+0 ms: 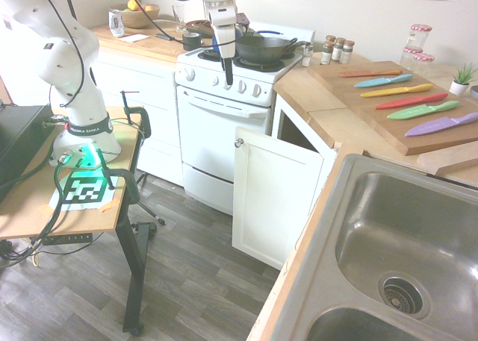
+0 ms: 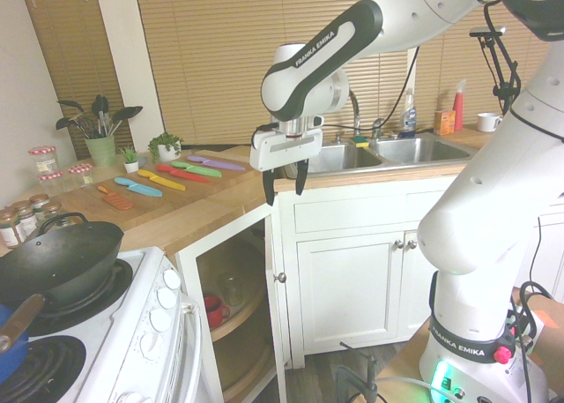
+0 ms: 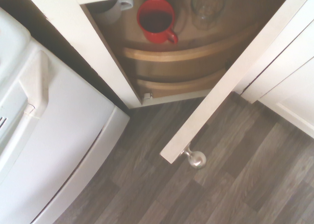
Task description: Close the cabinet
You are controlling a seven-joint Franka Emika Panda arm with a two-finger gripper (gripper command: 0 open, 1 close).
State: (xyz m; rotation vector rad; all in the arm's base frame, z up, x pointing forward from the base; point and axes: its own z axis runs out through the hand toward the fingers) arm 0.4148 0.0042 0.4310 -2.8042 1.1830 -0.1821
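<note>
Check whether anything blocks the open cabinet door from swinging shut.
Nothing visible does. The cabinet door stands ajar, and the red mug and clear glass sit back on the curved wooden shelf, inside the frame. The gripper hangs above the door's top edge, not in its swing path.

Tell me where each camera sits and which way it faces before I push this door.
First exterior view: above the sink corner, facing the oven and the open cabinet; arm and gripper show.
Second exterior view: by the stove, facing the sink counter; arm and open gripper above the door.
Wrist view: looking down at the door's knob and a red mug; no arm visible.
All share the open cabinet.
</note>
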